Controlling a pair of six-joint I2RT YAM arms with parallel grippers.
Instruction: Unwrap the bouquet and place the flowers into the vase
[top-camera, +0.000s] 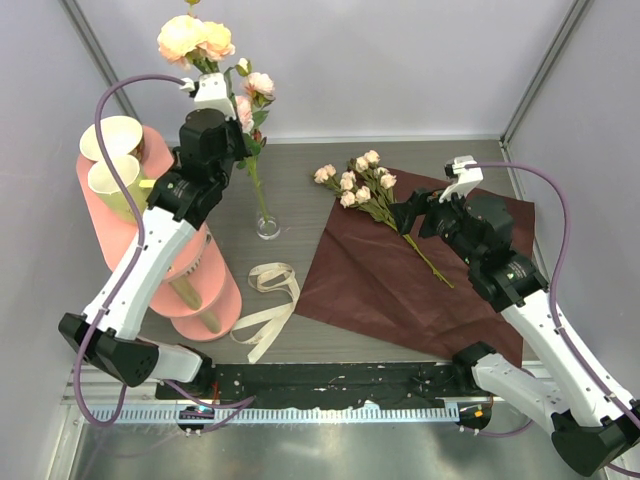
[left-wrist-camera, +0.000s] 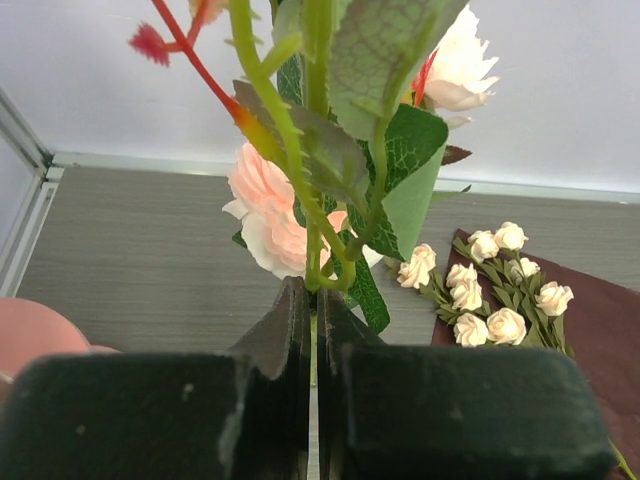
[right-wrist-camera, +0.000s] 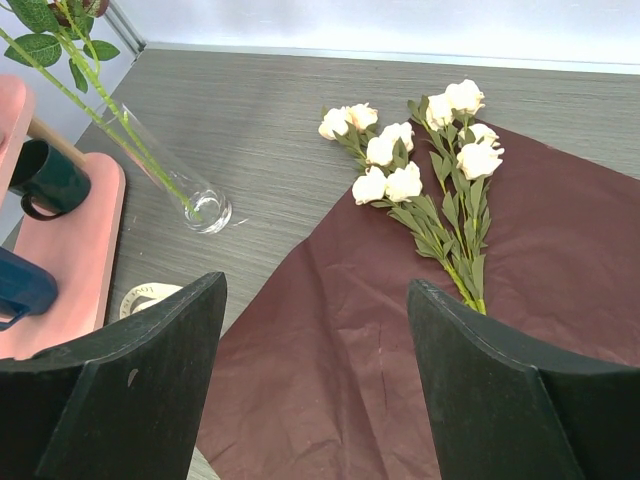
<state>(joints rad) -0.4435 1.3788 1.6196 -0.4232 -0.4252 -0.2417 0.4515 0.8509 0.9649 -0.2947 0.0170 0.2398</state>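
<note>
Looks like the unwrapping part is done. The dark red wrapping paper (top-camera: 400, 290) is spread flat on the table (top-camera: 300, 170). The cream ribbon (top-camera: 266, 300) is left lying loose just off the paper's near-left corner, beside the pink mug rack (top-camera: 105, 215).

One rose sprig (top-camera: 195, 40) is pinched on its thin green stem by the left gripper (left-wrist-camera: 314, 310). The fingers are pressed together with basically no gap to be seen in the left wrist view. The sprig is held upright with the blooms high, and its stem end is already down inside the clear glass vase (top-camera: 267, 226). The vase is stood on bare table between the rack and the paper. It's presumably held that way so the stem can be fed straight down the narrow neck. The vase looks light enough to be tipped by a sideways tug, so a gentle release is probably called for.

The rest of the small roses (top-camera: 358, 185) are laid on the far-left part of the paper, with heads toward the far side and stems trailing back toward the right arm. The right gripper (top-camera: 405, 215) is hung close above those stems with its fingers spread wide and nothing between them. It's likely parked there so the next pick can be made on the stems, where nothing gets crushed.
</note>
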